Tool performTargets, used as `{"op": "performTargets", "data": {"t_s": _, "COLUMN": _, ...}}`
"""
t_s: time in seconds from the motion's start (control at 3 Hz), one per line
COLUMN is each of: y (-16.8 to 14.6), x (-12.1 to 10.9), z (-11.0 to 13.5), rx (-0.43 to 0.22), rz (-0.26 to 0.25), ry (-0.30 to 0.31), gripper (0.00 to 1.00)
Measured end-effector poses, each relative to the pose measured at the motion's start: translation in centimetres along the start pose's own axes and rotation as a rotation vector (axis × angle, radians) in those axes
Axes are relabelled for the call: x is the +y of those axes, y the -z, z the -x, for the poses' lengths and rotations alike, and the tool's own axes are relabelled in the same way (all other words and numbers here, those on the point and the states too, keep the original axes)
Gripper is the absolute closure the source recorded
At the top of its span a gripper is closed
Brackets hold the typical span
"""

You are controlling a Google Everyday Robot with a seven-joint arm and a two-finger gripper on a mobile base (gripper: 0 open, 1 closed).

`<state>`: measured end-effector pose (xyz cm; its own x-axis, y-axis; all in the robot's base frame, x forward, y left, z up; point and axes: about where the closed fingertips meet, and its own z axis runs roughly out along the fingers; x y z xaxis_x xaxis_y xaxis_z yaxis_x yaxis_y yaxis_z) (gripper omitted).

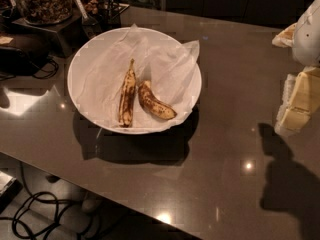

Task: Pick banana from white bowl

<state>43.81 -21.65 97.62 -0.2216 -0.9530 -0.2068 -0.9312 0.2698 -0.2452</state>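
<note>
The white bowl (79, 59) stands on the grey counter at centre left, lined with crumpled white paper. The banana (155, 103), curved, plump and brown-spotted, lies in the bowl right of centre. A straighter, thinner, dark-streaked banana (127, 99) lies just left of it, their upper ends close together. My gripper (296, 103) is at the right edge of the view, well to the right of the bowl and above the counter, partly cut off by the frame. It holds nothing that I can see.
Glass jars of snacks (42, 1) on a dark stand sit behind the bowl at the top left. Black cables (35, 211) lie on the floor below the counter's front edge. The gripper's shadow (290, 184) falls on the counter at lower right.
</note>
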Motion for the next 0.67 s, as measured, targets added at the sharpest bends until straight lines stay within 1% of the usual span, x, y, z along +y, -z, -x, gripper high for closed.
{"op": "performTargets", "data": {"t_s": 0.33, "y": 0.6, "x": 0.3, "z": 1.0, "rx": -0.006, "rz": -0.004, "ry": -0.007, "gripper": 0.00}}
{"op": "performTargets", "data": {"t_s": 0.67, "y": 0.7, "x": 1.3, "z": 3.2, "rx": 0.005, "rz": -0.005, "ry": 0.042, "gripper": 0.00}}
